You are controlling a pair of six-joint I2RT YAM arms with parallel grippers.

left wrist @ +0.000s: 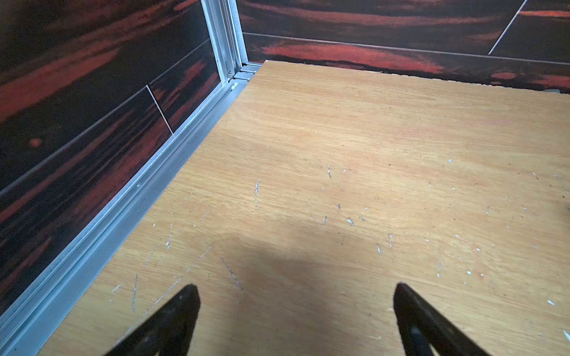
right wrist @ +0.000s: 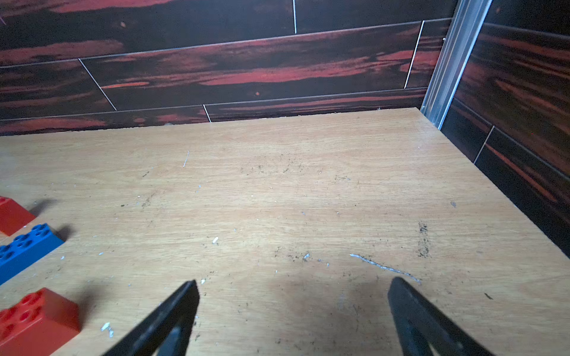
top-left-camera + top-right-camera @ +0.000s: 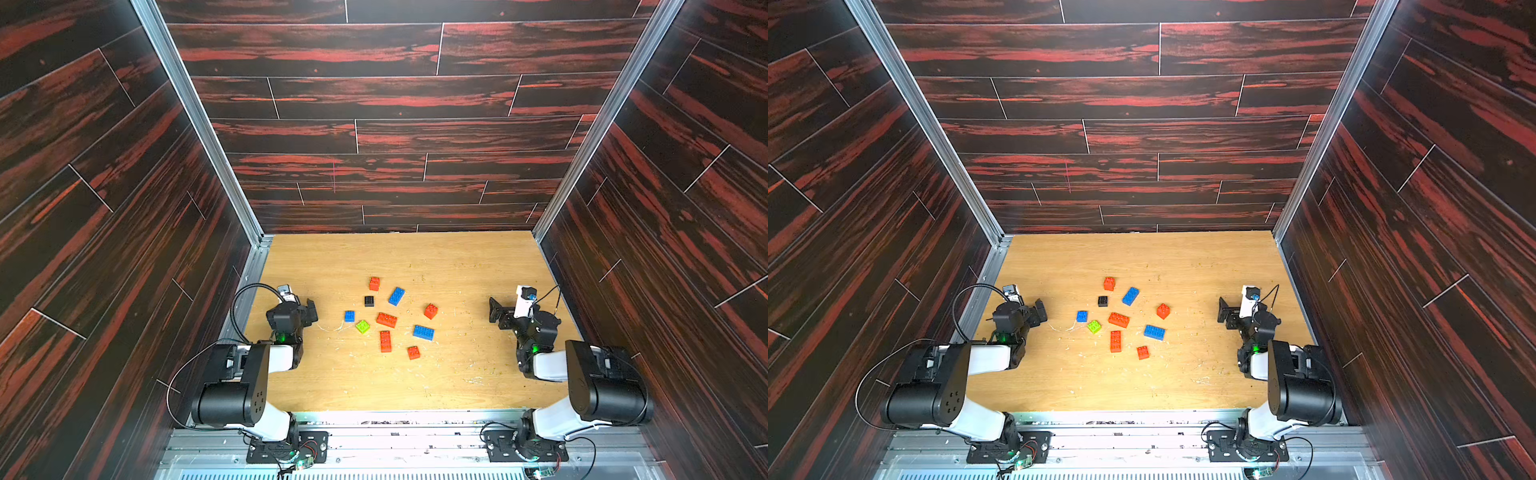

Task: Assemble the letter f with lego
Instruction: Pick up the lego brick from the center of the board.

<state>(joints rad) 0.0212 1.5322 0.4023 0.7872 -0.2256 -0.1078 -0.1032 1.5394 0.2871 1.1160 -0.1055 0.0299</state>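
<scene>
On the desk [image 3: 457,386], centre, the lego [image 3: 386,319] lies loose, unjoined. Both the left jaws and right jaws stand apart, empty, well clear of it. Take a red oblong [image 3: 385,341] first as stem; grip across its narrow sides from above.

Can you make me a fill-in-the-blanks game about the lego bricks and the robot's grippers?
1. The lime brick lies beside a small brick coloured ____.
2. The darkest brick is ____.
3. The left gripper and the right gripper are both ____, with nothing between their fingers.

Missing words: blue, black, open.
</scene>
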